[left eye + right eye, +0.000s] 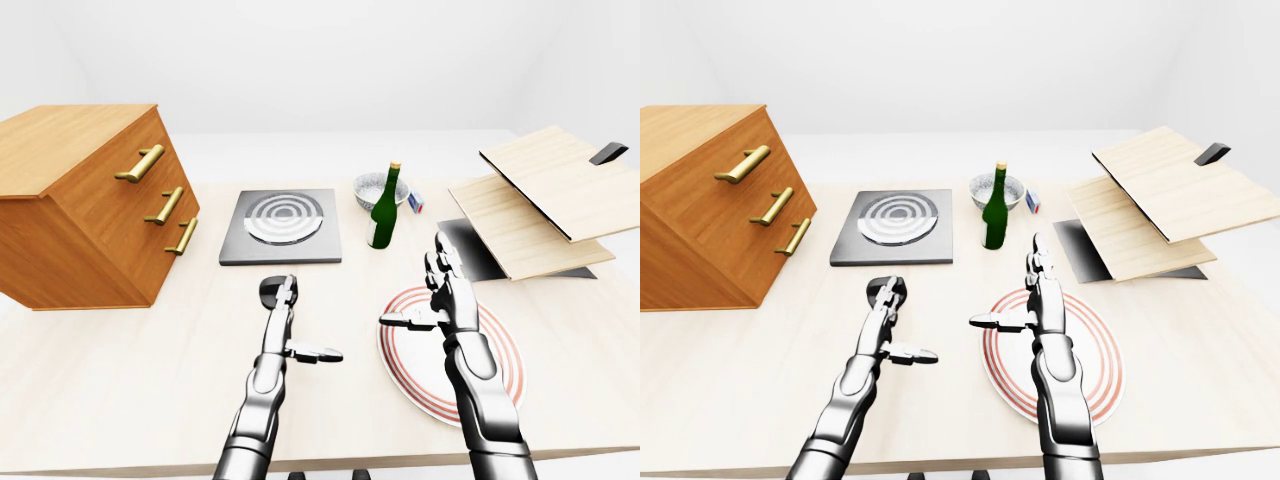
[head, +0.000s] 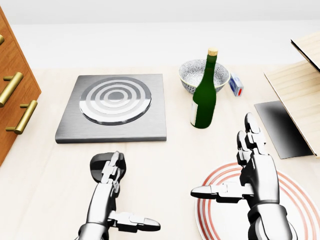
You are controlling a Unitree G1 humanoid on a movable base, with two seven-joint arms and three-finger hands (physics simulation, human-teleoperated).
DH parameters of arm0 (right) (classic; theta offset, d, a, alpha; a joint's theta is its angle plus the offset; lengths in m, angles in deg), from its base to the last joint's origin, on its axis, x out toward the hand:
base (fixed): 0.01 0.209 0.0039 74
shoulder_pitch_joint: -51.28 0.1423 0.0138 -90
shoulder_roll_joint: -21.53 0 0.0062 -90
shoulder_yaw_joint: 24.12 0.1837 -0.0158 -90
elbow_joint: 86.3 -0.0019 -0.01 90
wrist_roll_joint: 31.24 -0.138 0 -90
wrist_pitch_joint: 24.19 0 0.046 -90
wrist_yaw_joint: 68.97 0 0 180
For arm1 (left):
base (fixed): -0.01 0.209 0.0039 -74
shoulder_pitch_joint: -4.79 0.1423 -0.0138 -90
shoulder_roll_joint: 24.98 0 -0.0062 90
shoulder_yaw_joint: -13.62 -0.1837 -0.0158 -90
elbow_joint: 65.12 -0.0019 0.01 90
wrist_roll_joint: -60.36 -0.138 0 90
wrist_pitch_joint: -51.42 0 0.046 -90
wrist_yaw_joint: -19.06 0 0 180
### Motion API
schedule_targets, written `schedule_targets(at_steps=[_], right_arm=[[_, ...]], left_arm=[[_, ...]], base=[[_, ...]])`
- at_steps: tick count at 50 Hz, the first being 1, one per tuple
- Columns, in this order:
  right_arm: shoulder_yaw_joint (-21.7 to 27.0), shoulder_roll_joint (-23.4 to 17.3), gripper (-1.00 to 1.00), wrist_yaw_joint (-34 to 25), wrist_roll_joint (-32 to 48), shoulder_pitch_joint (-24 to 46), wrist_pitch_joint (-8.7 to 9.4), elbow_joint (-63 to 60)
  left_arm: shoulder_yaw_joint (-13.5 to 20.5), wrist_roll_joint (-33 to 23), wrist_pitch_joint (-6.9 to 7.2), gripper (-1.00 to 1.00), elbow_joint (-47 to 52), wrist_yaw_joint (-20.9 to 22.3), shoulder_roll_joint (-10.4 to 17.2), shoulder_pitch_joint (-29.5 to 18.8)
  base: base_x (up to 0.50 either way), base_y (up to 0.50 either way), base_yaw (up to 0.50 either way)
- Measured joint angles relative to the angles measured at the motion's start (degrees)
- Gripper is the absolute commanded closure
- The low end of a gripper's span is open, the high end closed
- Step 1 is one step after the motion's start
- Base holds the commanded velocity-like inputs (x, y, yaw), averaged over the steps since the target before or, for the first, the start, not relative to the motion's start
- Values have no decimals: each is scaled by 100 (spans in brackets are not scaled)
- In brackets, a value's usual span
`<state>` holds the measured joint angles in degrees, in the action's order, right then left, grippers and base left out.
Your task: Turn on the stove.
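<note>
The stove (image 2: pixel 115 107), a flat grey square with a ringed round burner, lies on the pale wooden counter (image 2: pixel 165 155) in the upper left part of the head view. Just below it, apart from its lower edge, sits a small dark round knob (image 2: pixel 98 167). The left hand (image 2: pixel 117 192) is over the knob's right side with its fingers close together and thumb pointing right; whether it touches the knob cannot be told. The right hand (image 2: pixel 250 167) hovers open, fingers straight and thumb pointing left, above the top left rim of a white plate with red rings (image 2: pixel 300 210). A green bottle (image 2: pixel 205 95) stands upright right of the stove, just beside a patterned bowl (image 2: pixel 192 75). A wooden drawer chest (image 1: pixel 85 205) with brass handles stands at the left edge.
</note>
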<state>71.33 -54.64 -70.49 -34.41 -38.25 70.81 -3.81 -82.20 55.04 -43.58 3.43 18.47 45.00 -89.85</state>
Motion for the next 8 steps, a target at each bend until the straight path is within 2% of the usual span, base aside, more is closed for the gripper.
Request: schedule_targets(at_steps=[5, 8], right_arm=[[-4, 1, -100, 5, 2, 3, 0, 17], [-13, 4, -100, 7, 9, 4, 0, 38]], left_arm=[[35, 89, 10, -100, 45, 42, 11, -74], [100, 150, 96, -100, 104, 36, 40, -222]], base=[[0, 0, 0], [0, 0, 0]])
